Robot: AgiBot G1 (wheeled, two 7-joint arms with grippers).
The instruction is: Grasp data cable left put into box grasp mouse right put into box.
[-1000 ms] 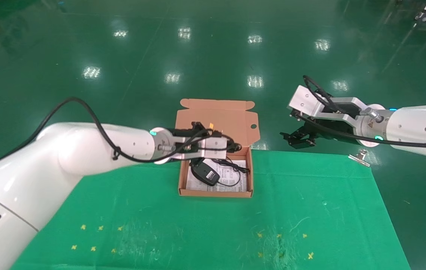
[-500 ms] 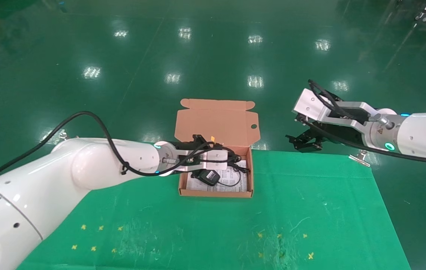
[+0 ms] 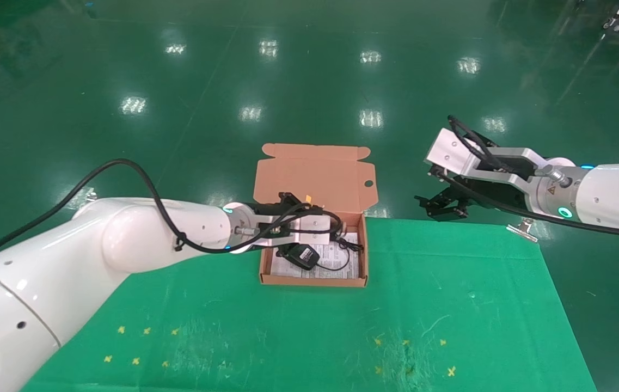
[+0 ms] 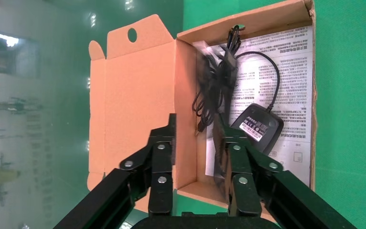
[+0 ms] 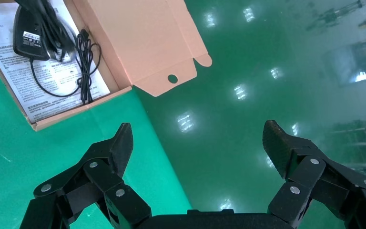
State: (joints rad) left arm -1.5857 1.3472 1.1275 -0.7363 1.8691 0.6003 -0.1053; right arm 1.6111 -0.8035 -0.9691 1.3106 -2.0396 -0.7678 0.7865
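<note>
one mouse [image 4: 257, 127], label unreadable, in box [image 4: 138, 90]; left end effector [image 4: 198, 143] parted, just letting go of data cable.

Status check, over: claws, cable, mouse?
Left claw opening above box, letting go of data cable. Mouse inside. Right claw open, off table. Nothing blocking.

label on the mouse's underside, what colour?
White with dark print, on the small black oval mouse lying in the orange-brown cardboard box; clearest in the left wrist view.

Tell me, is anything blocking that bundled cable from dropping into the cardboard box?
Nothing visible does. The box lies open, flap back. The data cable is just being let go above the box by the left gripper, its fingers apart. The right gripper waits aside, open.
</note>
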